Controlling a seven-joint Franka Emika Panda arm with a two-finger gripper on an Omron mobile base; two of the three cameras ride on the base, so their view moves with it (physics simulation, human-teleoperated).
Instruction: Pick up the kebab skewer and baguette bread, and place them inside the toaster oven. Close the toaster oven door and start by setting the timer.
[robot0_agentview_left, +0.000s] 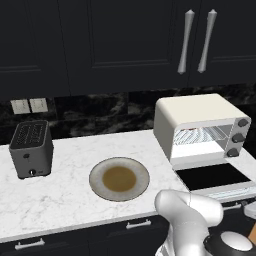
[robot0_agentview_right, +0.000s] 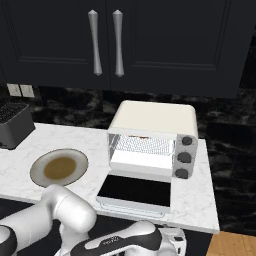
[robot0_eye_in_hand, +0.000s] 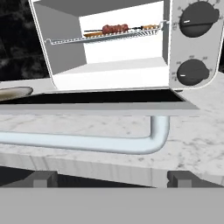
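The cream-white toaster oven (robot0_agentview_left: 200, 112) (robot0_agentview_right: 150, 117) stands on the counter with its door (robot0_agentview_left: 212, 176) (robot0_agentview_right: 135, 190) (robot0_eye_in_hand: 96, 107) folded down flat. Inside, on the wire rack (robot0_eye_in_hand: 105, 38), lies the kebab skewer (robot0_eye_in_hand: 114, 29) with reddish-brown chunks. A golden-orange piece, the baguette bread (robot0_eye_in_hand: 151, 27), lies to its right. My gripper (robot0_eye_in_hand: 112, 181) is open, low in front of the door's edge. The silvery bar handle (robot0_eye_in_hand: 87, 142) crosses just beyond my fingertips (robot0_eye_in_hand: 43, 179), apart from them. Three dark knobs (robot0_eye_in_hand: 199, 19) (robot0_eye_in_hand: 192, 72) show at the oven's right.
A round plate (robot0_agentview_left: 119, 178) (robot0_agentview_right: 59, 167) with a brown centre sits left of the oven. A dark grey slot toaster (robot0_agentview_left: 31, 147) (robot0_agentview_right: 12, 122) stands at the far left. Dark cabinets with long handles (robot0_agentview_left: 187, 42) hang above. The marble counter's front edge (robot0_eye_in_hand: 87, 166) runs under the handle.
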